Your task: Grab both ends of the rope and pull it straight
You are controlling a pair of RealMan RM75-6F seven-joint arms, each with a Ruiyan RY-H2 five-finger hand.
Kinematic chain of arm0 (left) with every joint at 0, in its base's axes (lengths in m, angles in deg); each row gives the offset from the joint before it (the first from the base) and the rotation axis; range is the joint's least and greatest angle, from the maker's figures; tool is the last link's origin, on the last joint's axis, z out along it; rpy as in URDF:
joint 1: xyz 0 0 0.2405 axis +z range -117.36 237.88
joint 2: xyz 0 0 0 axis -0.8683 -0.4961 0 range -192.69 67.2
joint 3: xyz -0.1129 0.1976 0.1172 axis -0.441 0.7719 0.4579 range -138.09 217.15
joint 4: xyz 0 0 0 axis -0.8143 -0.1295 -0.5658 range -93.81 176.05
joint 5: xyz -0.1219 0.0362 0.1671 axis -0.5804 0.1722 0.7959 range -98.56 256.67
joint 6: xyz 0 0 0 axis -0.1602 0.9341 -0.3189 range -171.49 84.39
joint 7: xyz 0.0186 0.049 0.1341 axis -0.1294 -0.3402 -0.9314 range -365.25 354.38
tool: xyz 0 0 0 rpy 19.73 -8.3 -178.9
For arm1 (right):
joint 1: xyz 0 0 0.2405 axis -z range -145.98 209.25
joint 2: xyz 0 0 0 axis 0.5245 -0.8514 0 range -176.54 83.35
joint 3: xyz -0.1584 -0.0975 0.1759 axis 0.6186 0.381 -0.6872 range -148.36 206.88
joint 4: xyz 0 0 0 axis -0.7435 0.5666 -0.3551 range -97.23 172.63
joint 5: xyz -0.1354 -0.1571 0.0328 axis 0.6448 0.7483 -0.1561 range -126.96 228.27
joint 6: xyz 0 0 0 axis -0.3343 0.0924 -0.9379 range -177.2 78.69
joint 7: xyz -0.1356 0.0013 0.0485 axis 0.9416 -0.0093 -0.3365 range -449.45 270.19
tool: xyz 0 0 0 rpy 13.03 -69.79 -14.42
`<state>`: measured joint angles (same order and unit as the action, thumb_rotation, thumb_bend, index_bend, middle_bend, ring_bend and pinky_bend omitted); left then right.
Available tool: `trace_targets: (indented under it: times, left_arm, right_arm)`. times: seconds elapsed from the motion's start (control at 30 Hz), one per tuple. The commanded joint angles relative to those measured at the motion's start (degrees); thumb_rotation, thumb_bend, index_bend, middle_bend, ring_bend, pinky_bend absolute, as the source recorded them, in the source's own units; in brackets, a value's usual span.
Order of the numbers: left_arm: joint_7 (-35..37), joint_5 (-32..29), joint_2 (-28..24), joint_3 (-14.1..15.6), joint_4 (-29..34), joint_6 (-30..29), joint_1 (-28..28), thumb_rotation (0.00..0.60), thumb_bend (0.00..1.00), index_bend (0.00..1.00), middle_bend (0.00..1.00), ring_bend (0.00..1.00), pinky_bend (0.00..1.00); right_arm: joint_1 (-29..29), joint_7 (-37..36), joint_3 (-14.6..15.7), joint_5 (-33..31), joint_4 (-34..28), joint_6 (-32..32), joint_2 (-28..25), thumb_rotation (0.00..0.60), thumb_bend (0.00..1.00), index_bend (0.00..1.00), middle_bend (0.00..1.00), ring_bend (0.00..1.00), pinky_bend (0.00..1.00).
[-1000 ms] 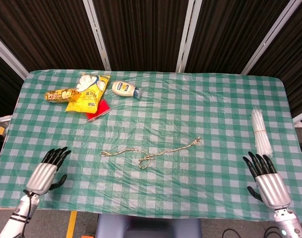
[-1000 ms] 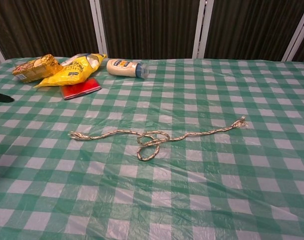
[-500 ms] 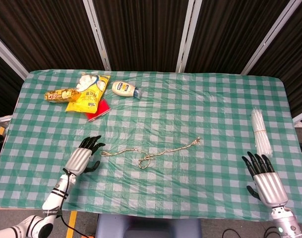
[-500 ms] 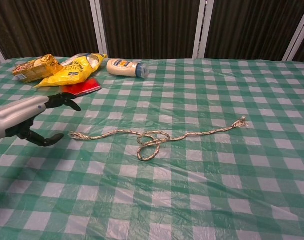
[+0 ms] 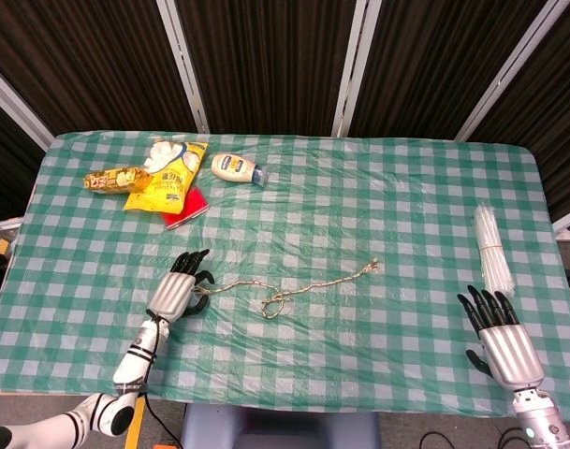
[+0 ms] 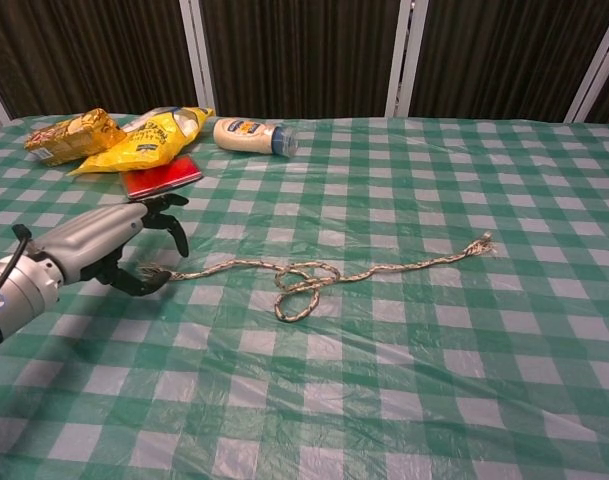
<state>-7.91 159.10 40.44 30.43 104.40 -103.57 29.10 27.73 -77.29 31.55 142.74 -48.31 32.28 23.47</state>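
Observation:
A thin beige rope point(image 5: 313, 284) lies across the middle of the green checked table, with a loose loop point(image 6: 304, 285) near its centre and a frayed right end point(image 6: 479, 243). My left hand point(image 6: 119, 245) hovers at the rope's left end point(image 6: 152, 270). Its fingers curve down over that end and the thumb sits below it, still apart, with nothing gripped. In the head view the same left hand point(image 5: 180, 286) sits just left of the rope. My right hand point(image 5: 500, 339) hovers flat and open near the front right edge, far from the rope.
At the back left lie a yellow chip bag point(image 5: 168, 173), a small snack pack point(image 5: 111, 178), a red packet point(image 5: 187, 207) and a mayonnaise bottle point(image 5: 236, 168). A bundle of white strips point(image 5: 490, 248) lies at the right edge, beyond my right hand.
My left hand has travelled from the front left corner to the rope's left end, its fingers now curving over it. The right hand and rope have stayed put.

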Motion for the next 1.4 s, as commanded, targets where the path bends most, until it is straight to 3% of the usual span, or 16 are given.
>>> trace_targets:
  times: [0.03, 0.83, 1.13, 1.4]
  left_arm:
    - [-0.62, -0.33, 1.9, 0.2, -2.42, 0.2, -0.88, 0.6, 0.43, 0.42, 0.02, 0.0, 0.05]
    - [-1.7, -1.58, 4.13, 1.23, -7.46, -0.21, -1.38, 0.6, 0.43, 0.57, 0.06, 0.0, 0.05]
    - [-0.63, -0.71, 3.51, 1.51, -6.71, -1.98, -1.21, 0.6, 0.44, 0.62, 0.08, 0.0, 0.05]
    - [-0.31, 0.45, 0.7, 2.78, -3.81, -3.97, 0.06, 0.6, 0.44, 0.63, 0.09, 0.0, 0.06]
  right_arm:
    - [0.01, -0.14, -0.03, -0.03, -0.05, 0.1, -0.09, 0.6, 0.31, 0.0, 0.0, 0.0, 0.0]
    - [0.12, -0.3, 0.09, -0.02, -0.15, 0.39, -0.31, 0.6, 0.31, 0.0, 0.0, 0.0, 0.0]
    - [-0.14, 0.34, 0.26, 0.04, 0.01, -0.23, 0.13, 0.6, 0.31, 0.0, 0.0, 0.0, 0.0]
    - [-5.3, 0.61, -1.05, 2.14, 1.7, -5.35, 2.18, 0.6, 0.31, 0.0, 0.0, 0.0, 0.0]
